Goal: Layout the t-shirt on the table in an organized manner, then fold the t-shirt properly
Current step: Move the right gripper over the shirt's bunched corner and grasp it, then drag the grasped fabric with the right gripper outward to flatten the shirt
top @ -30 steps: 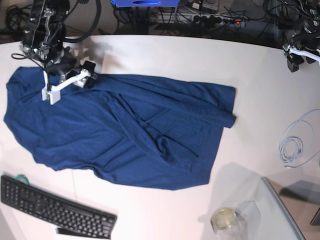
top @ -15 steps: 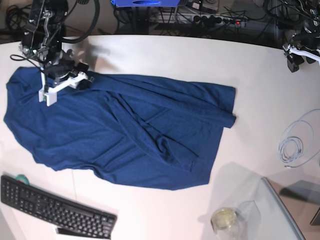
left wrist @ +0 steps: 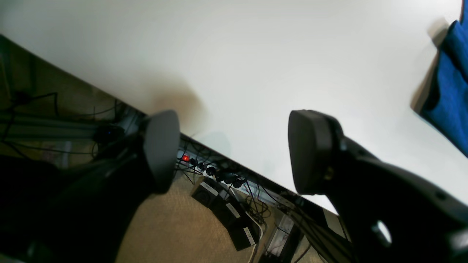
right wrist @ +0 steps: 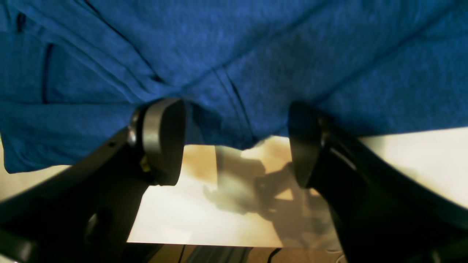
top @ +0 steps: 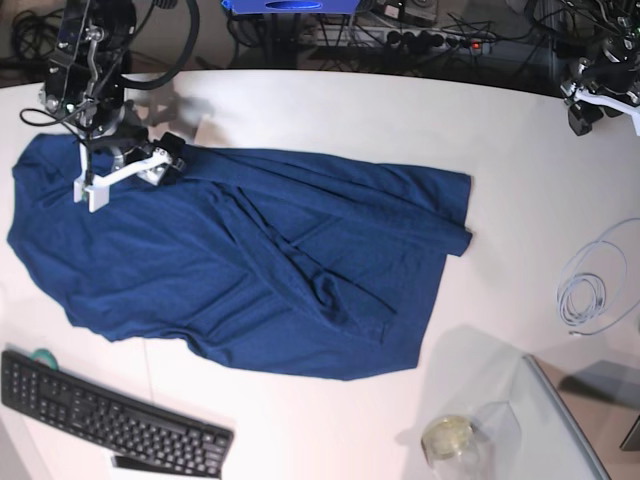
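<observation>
One t-shirt [top: 240,270], one table [top: 330,110], one keyboard [top: 110,415], one coiled white cable [top: 590,285], one glass jar [top: 448,440] — and two grippers: left [top: 600,100], right [top: 125,170].

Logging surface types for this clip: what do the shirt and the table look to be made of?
Shirt: soft knit cloth, likely cotton jersey, matte navy; it creases into loose folds and the right wrist view shows a fine heathered weave. Table: hard, smooth white top, probably laminate or painted board; it takes soft shadows and a faint sheen.
</observation>
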Controlling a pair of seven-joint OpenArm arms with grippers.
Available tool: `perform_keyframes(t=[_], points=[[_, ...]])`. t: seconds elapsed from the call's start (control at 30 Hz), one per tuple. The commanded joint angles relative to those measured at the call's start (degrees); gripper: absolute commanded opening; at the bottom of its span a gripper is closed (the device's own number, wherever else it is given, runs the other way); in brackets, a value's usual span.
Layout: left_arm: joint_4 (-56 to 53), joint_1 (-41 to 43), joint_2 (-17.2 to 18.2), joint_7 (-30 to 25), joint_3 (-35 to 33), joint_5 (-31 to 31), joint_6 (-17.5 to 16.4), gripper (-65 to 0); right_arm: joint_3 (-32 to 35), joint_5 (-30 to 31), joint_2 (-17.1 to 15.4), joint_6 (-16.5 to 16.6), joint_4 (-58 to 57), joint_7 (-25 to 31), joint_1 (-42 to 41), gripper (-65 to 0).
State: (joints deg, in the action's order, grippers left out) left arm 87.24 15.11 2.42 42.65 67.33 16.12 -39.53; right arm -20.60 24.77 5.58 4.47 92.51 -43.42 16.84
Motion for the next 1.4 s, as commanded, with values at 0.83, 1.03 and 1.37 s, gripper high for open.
perform_keyframes(t=[0.83,1.03,1.37], points=[[1.1,0.1,1.0,-1.2,0.2,0.9,-0.5,-20.2,4.2,-6.9,-0.4,-0.6,0.7,0.8,-0.4,-28.7],[1.1,0.1,1.0,-1.2,0.2,0.9,-0.5,-20.2,3.9,-6.9,-0.4,-0.6,0.6,0.8,-0.4,-48.8],[1.1,0.1,1.0,-1.2,0.2,0.9,-0.5,-20.2,4.2,-6.9,-0.5,-0.6,3.8,0.5,-2.3,-64.4]])
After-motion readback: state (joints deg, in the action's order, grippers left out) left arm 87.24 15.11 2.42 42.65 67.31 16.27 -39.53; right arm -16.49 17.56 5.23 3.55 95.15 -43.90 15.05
